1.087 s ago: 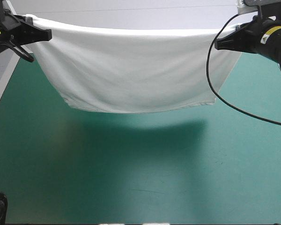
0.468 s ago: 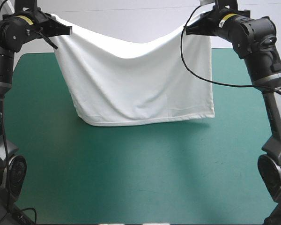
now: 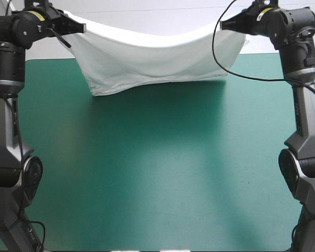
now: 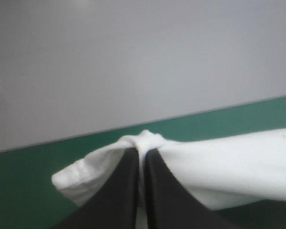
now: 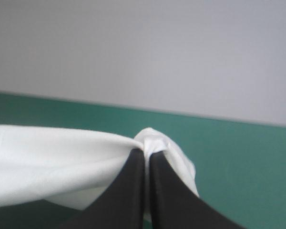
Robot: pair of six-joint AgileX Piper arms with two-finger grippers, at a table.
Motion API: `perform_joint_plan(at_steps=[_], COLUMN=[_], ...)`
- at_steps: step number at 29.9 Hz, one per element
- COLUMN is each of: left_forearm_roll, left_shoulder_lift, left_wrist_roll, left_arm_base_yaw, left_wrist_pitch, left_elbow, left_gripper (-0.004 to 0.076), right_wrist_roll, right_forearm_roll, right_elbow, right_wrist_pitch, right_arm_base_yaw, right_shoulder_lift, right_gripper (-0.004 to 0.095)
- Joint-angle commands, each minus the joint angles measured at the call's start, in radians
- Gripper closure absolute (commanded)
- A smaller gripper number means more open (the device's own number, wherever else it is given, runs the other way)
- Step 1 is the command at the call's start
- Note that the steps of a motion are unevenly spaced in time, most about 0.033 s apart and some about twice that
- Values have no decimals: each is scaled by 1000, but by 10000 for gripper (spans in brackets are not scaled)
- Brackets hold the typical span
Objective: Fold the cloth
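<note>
**T-shirt (image 3: 152,60) held aloft by two corners**

Hangs as a sagging white band above the far part of the teal-green worktop (image 3: 157,173). Dips along the top edge and sits low over the cover at the hem; cannot tell whether touching. Gripped at one top corner by the left gripper (image 3: 82,27) and at the other by the right gripper (image 3: 224,23), both pairs of jaws all but closed on the cloth. Only from the wrists: a small bunched nub of fabric at each tip. Only from high: the full span and the shadow beneath.
</note>
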Motion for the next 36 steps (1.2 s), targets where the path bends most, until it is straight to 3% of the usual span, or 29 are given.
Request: perform_joint_plan(at_steps=[1, 4, 12, 21, 26, 31, 36], left_forearm_roll=[-51, -84, -76, -52, -24, -28, -31], left_shoulder_lift=[52, 138, 98, -190, -392, -579, -703], left_wrist_roll=[1, 1, -8, -8, -21, -59, -64], left_arm_base_yaw=[-4, -4, -61, -85, -85, -85, -85], left_wrist_pitch=[67, 183, 190, 183, 142, 124, 124], left_elbow=[-23, -23, 205, 670, 1024, 1302, 1499], left_gripper=[734, 734, 734, 734, 734, 734, 734], right_wrist_roll=[1, -14, -22, -25, -25, -20, -20], right_forearm_roll=[29, 83, 164, 109, 77, -8, -10], right_elbow=[-23, -14, 279, 837, 1155, 1391, 1539], right_wrist_pitch=[113, 186, 184, 184, 184, 179, 155], right_arm_base_yaw=[-14, -14, -14, -14, -14, -14, -14], right_shoulder_lift=[38, 100, -27, -407, -580, -676, -726], right_gripper=[922, 922, 922, 922, 922, 922, 922])
